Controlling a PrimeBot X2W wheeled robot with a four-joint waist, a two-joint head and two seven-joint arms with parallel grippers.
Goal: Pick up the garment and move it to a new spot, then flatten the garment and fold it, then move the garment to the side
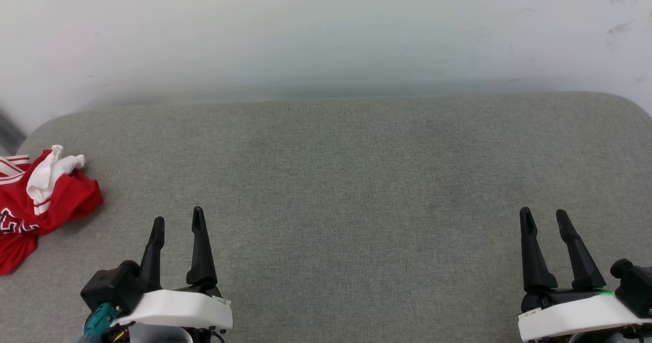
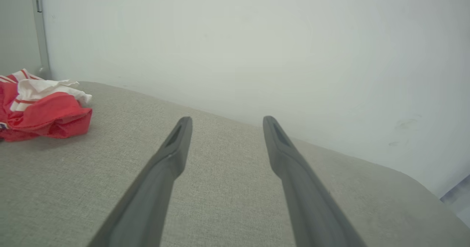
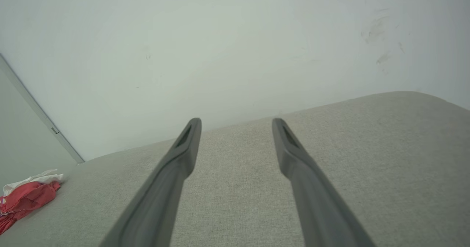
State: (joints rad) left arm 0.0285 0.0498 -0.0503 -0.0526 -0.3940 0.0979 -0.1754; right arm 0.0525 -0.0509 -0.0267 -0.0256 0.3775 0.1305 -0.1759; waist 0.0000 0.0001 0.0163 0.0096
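Observation:
The garment (image 1: pixel 46 200) lies crumpled at the far left edge of the grey cushioned surface (image 1: pixel 346 180): red cloth with a white sleeve bunched on top and striped trim. It also sits at the left of the left wrist view, garment (image 2: pixel 44 111), and far left in the right wrist view, garment (image 3: pixel 27 197). My left gripper (image 1: pixel 177 224) stands open at the lower left, to the right of the garment and apart from it, nothing between its fingers. At the lower right my right gripper (image 1: pixel 544 223) is open and empty too.
A pale wall (image 1: pixel 326 32) rises right behind the surface's back edge. The surface has rounded corners at back left and back right. A grey vertical strip (image 2: pixel 38 26) runs down the wall near the garment.

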